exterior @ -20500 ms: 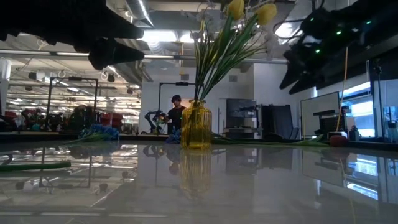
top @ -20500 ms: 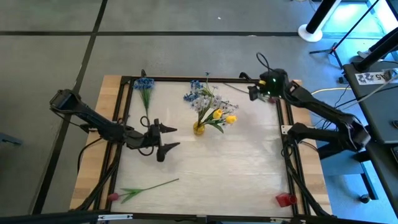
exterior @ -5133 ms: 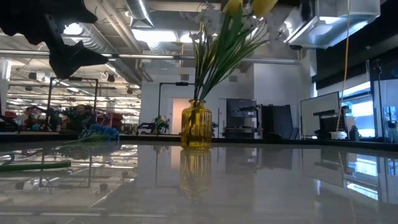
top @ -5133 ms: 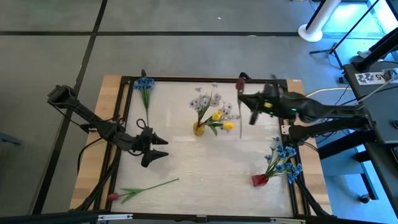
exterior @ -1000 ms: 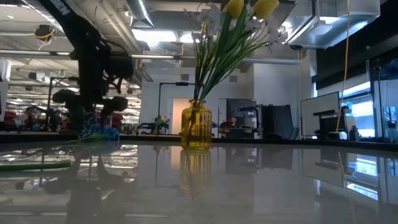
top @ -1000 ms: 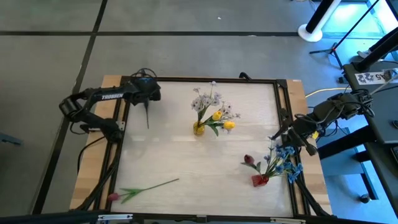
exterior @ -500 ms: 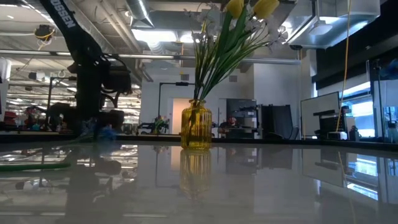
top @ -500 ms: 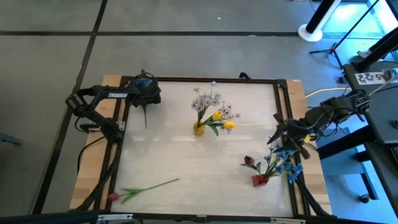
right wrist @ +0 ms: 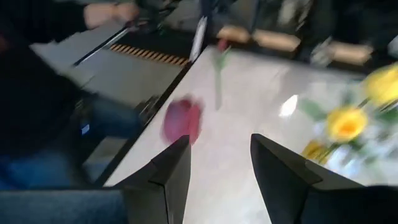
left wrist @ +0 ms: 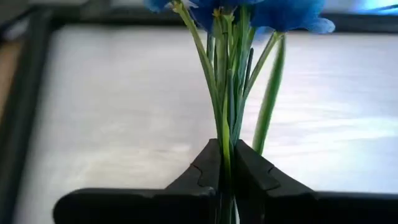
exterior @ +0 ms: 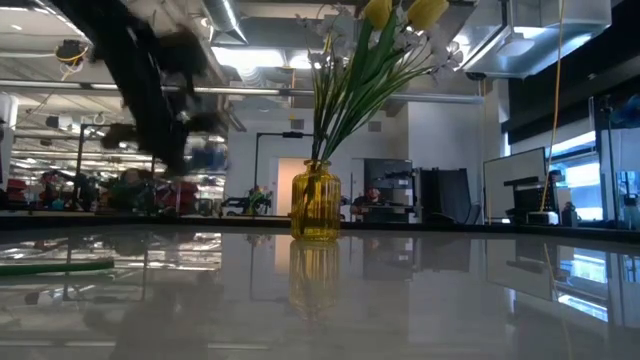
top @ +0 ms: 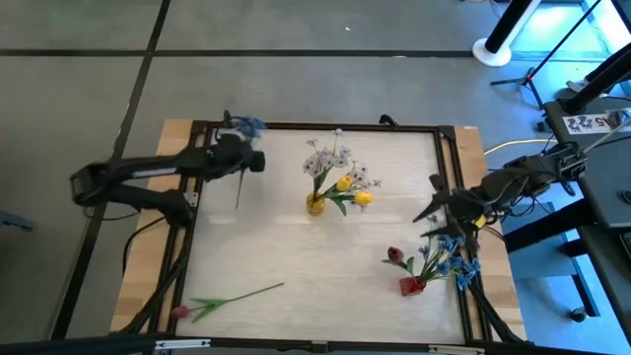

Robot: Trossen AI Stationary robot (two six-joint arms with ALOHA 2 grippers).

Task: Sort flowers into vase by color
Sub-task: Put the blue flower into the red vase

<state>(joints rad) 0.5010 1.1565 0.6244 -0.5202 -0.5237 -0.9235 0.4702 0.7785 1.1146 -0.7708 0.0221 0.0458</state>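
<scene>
Left pincer (left wrist: 225,163) clamped on blue flowers (left wrist: 233,74) | right pincer (right wrist: 219,167) parted, empty

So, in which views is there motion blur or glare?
Low view: the left arm is smeared by motion, and the table mirrors the yellow vase. Right wrist view: the red flower and yellow flowers are blurred. Left wrist view: the blue flowers' stems are sharp.

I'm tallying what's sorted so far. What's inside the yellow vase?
The yellow vase holds yellow flowers and white-lavender flowers, stems fanning upward. The stem ends inside the tinted glass can't be made out.
</scene>
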